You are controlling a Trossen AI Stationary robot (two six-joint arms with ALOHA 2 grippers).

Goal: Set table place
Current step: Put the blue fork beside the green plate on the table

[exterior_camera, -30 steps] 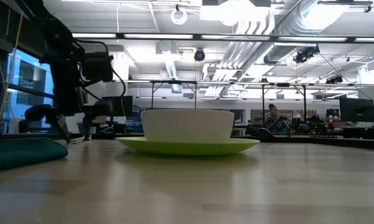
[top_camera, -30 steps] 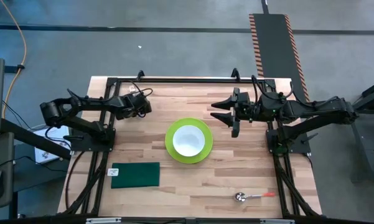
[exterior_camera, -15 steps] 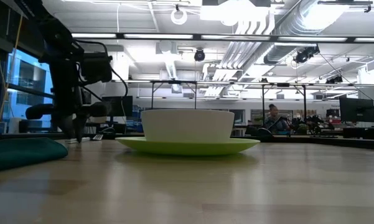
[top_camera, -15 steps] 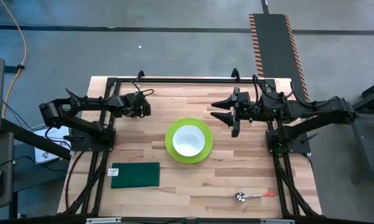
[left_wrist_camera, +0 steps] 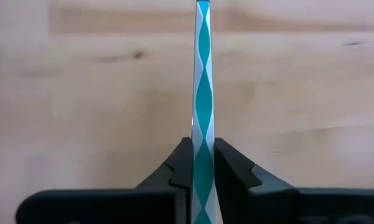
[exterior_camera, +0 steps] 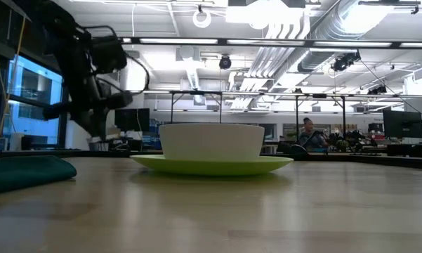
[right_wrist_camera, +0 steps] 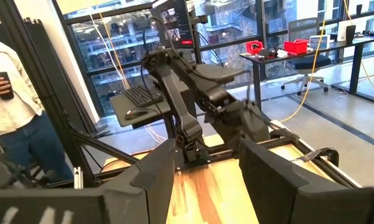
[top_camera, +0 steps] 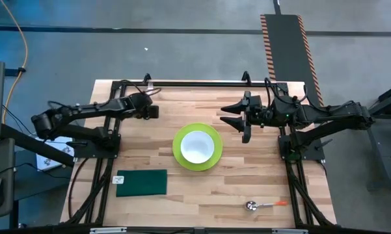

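Pinching teal-striped handle (left_wrist_camera: 203,93), left gripper (left_wrist_camera: 203,171)

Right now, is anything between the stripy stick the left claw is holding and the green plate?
Nothing visible. The left gripper pinches the teal-and-white striped stick over the table, and only bare wood lies between it and the green plate holding the white bowl.

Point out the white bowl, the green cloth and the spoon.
white bowl (top_camera: 196,146), high view, inside bottom.
green cloth (top_camera: 142,182), high view, middle of the fabric.
spoon (top_camera: 252,206), high view, metal bowl end.
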